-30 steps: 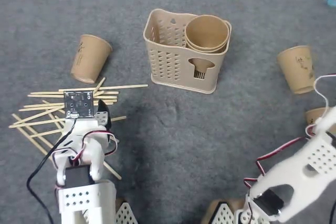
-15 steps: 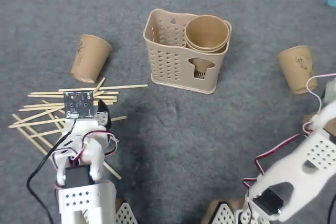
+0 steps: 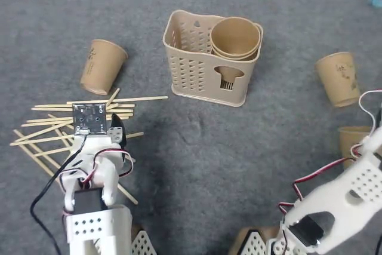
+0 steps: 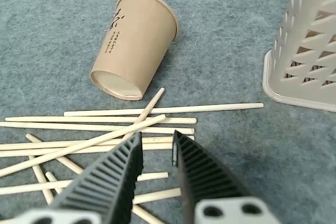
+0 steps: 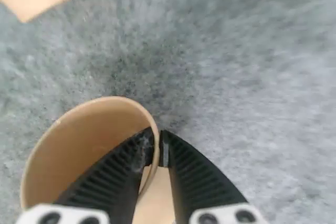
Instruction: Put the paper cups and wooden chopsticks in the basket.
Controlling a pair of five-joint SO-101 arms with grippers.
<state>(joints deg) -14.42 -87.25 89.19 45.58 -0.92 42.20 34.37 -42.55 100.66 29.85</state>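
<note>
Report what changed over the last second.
The right gripper, shut on a paper cup by its rim, shifted it slightly to the left, so more of it shows in the high view. The left gripper, chopsticks, basket and other cups stayed put.

Grey felt-like cloth covers the desk (image 3: 197, 147). On it stands the basket (image 3: 197, 70); a paper cup (image 3: 102, 65) lies on its side at left, a second cup (image 3: 338, 78) at right, a third cup (image 3: 356, 138) by the right edge — and chopsticks (image 3: 149, 98) lie crisscrossed near the left one.
</note>
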